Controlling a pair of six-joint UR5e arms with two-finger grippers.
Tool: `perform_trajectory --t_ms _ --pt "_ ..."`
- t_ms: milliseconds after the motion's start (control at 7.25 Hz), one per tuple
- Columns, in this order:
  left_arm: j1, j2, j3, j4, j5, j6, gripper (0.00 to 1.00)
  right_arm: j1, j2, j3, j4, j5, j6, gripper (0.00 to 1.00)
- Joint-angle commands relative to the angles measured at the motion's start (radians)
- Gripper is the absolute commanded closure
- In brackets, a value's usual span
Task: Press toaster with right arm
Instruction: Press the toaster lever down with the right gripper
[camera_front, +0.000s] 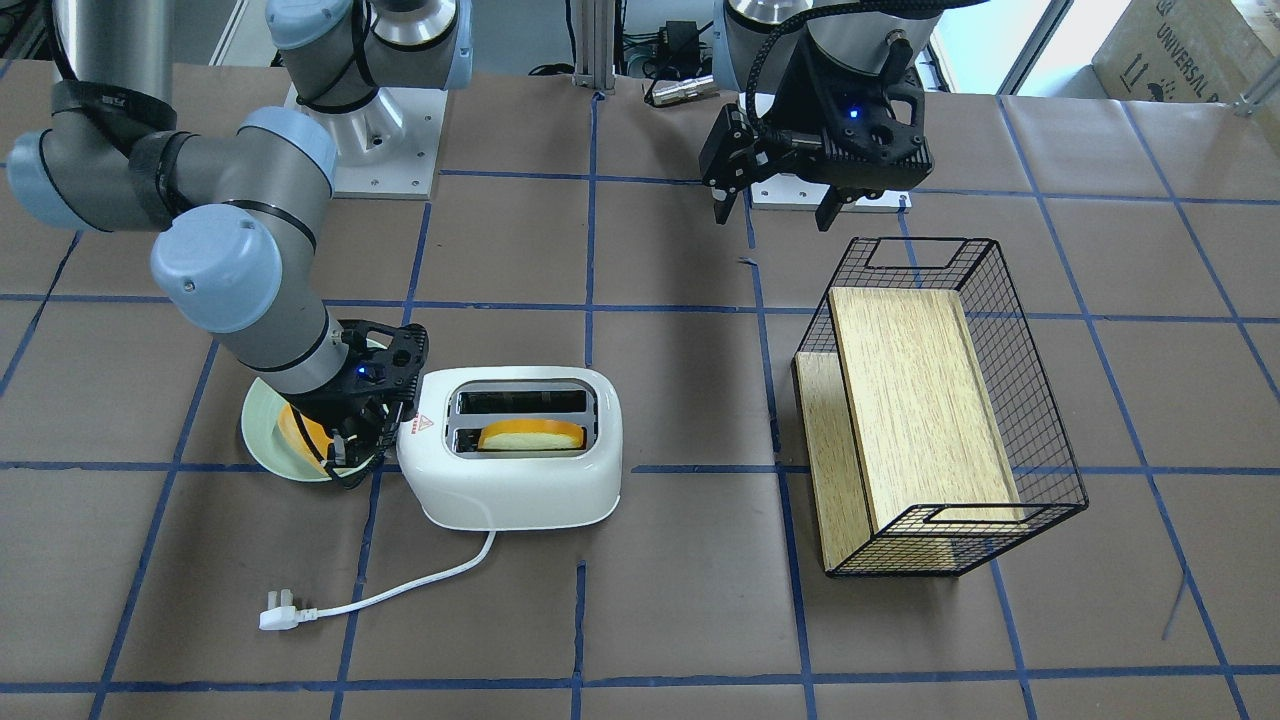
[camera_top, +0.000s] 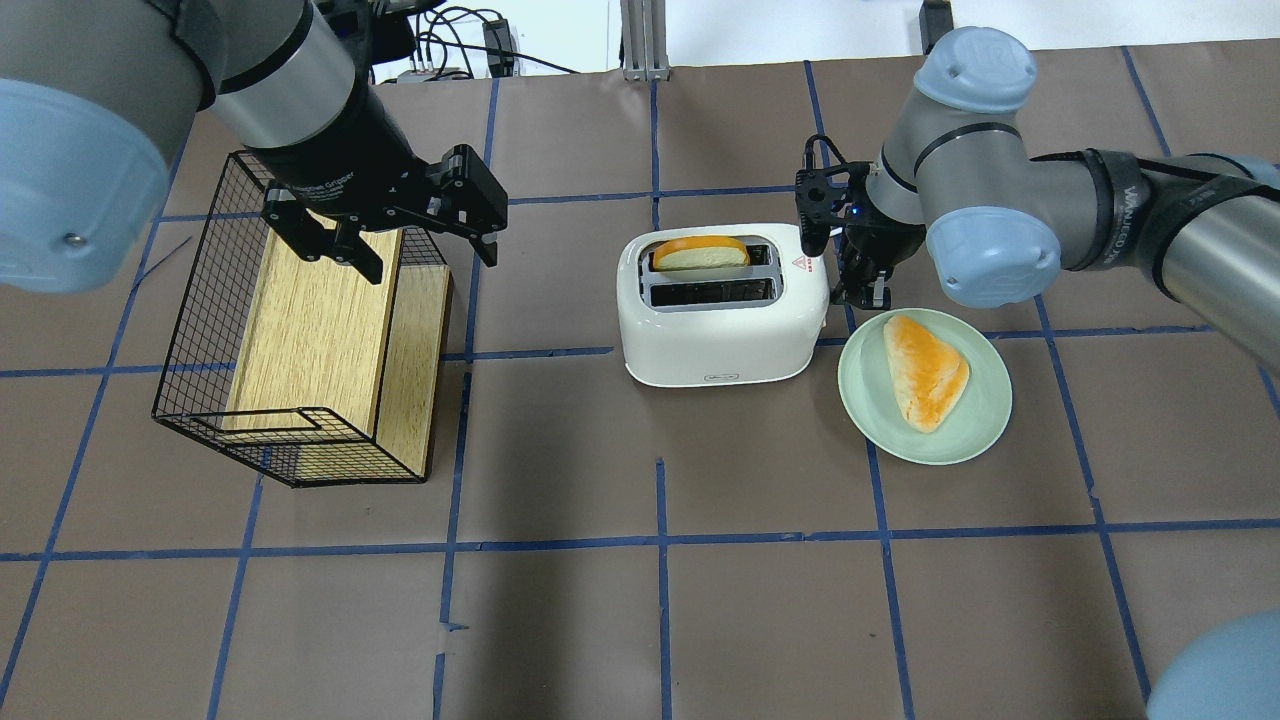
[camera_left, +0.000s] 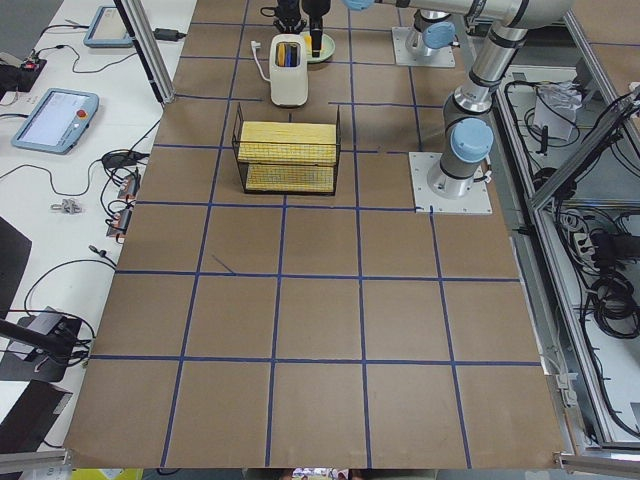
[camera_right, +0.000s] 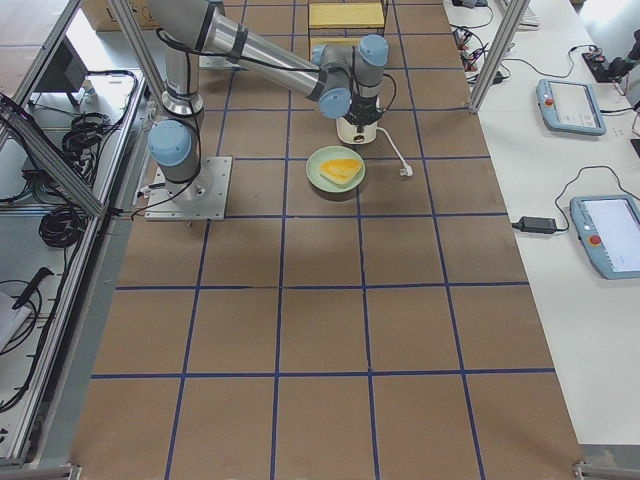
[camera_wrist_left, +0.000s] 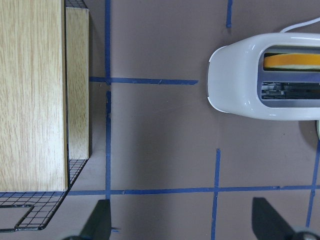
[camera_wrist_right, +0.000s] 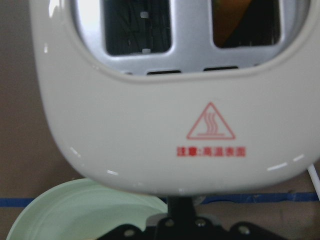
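Brown worktop (camera_top: 640, 610) — toaster (camera_top: 720, 335) stands at centre; right hand (camera_top: 862, 290), fingers pressed together, sits at its sticker end, beside a green plate (camera_top: 988, 395); left hand (camera_top: 430, 262) hangs spread above a wire basket (camera_top: 200, 300).

The rounded white plastic toaster (camera_front: 510, 480) is smooth and glossy; its slot surround (camera_front: 520, 421) looks like brushed silver metal. The worktop (camera_front: 680, 620) wears matt brown paper crossed by blue tape (camera_front: 700, 468). The black wire basket (camera_front: 1020, 390) is thin metal mesh around pale, matt wood-grain boards (camera_front: 915, 400). The pale green round plate (camera_top: 990, 400) looks smooth.
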Motion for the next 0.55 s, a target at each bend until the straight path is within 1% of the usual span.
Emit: perform_trajectory --t_ms 0,414 --pt "0.000 0.000 0.000 0.000 0.000 0.000 0.00 0.000 0.004 0.001 0.000 0.000 0.000 0.90" --pt "0.001 0.000 0.000 0.000 -0.001 0.000 0.00 0.000 0.005 -0.001 0.000 0.002 0.001 0.89"
